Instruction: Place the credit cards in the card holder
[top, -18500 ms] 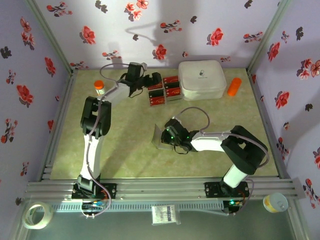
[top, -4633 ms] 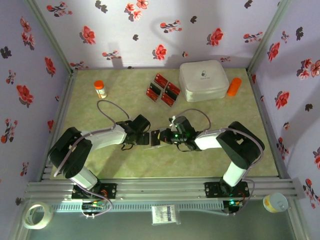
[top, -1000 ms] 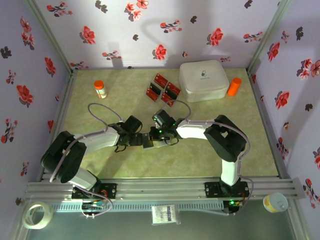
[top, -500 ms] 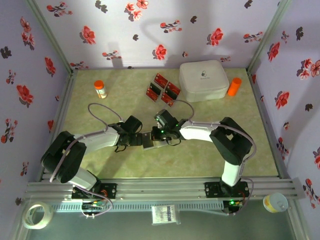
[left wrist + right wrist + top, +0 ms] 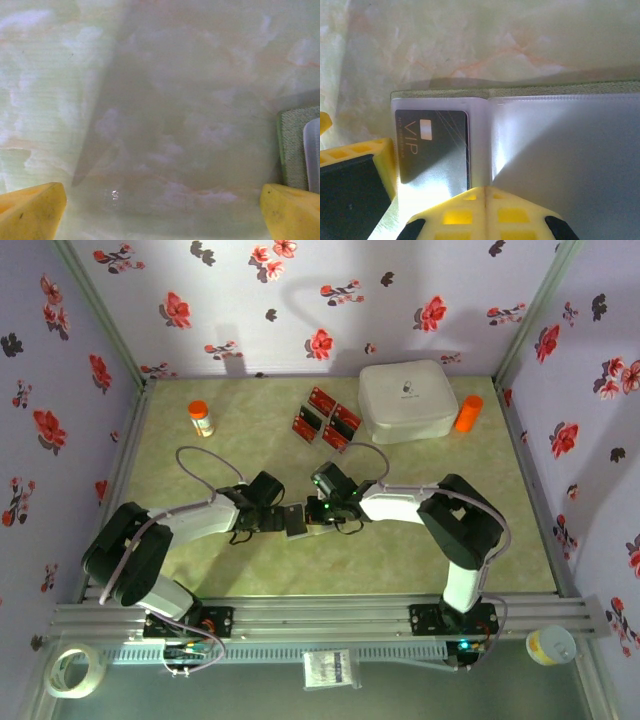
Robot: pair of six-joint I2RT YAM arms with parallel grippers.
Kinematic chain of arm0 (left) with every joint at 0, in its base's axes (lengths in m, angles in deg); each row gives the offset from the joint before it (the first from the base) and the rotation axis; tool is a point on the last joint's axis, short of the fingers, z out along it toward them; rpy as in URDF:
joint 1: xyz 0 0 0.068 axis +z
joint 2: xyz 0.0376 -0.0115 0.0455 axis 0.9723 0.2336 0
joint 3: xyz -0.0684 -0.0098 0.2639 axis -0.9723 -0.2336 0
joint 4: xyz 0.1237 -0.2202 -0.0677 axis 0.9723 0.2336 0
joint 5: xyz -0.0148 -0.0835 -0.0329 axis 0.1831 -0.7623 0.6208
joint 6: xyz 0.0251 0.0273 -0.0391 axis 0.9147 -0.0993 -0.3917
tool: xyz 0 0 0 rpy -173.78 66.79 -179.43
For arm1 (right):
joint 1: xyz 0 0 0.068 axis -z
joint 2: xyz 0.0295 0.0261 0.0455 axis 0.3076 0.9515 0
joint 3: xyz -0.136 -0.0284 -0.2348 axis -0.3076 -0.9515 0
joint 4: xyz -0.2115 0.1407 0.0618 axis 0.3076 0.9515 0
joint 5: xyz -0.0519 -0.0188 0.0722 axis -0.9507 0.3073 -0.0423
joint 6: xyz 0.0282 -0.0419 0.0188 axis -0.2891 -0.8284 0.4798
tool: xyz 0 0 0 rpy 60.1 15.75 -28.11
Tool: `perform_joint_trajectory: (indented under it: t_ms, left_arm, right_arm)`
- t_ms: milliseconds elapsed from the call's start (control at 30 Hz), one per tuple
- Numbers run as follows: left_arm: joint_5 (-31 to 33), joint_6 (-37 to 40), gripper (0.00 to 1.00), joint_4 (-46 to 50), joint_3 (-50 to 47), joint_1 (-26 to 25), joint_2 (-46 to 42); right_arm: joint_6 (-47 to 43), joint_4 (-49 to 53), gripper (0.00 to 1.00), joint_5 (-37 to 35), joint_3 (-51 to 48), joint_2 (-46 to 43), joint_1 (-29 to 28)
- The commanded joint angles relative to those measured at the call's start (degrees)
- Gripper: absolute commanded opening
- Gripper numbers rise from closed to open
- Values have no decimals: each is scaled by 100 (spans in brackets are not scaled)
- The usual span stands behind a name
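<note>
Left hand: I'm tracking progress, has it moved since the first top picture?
Yes. The left hand has come nearward, away from the white box, to the card holder.

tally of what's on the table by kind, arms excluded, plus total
Loose red credit cards: 4
Loose black credit cards: 2
VIP card sleeved in the holder: 1
Card holder: 1
White box: 1
Orange-capped bottle: 1
Orange cylinder: 1
Total: 11
</note>
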Motion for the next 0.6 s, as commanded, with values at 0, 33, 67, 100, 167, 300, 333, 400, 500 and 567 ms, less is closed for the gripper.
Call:
perform_joint_trajectory:
  t_ms: [0, 33, 67, 100, 167, 300, 333, 400, 500, 567]
  left_arm:
    - [106, 89, 100, -34, -73, 52, 89]
    - [102, 83, 100, -34, -67, 45, 89]
    - [106, 82, 100, -35, -62, 53, 96]
    - [104, 82, 100, -34, -57, 53, 103]
    - [105, 81, 100, -30, -62, 50, 102]
    - [106, 103, 100, -35, -42, 53, 107]
    - [105, 99, 100, -30, -49, 53, 115]
    - [106, 105, 100, -32, -49, 52, 122]
    - [105, 106, 100, -34, -49, 52, 116]
    - [105, 115, 100, -35, -44, 57, 123]
  right_arm:
    - [61, -28, 0, 45, 24, 162, -91]
    - [72, -36, 0, 59, 46, 177, -115]
    - [83, -43, 0, 76, 77, 204, -132]
    - [96, -63, 0, 93, 89, 224, -140]
    - [125, -93, 0, 137, 129, 251, -154]
    - [157, -114, 0, 211, 170, 267, -176]
    - [153, -108, 0, 217, 186, 238, -177]
    - [129, -48, 0, 217, 202, 142, -166]
    - [8, 183, 0, 135, 247, -118, -116]
    - [-71, 348, 3, 54, 223, -363, -20]
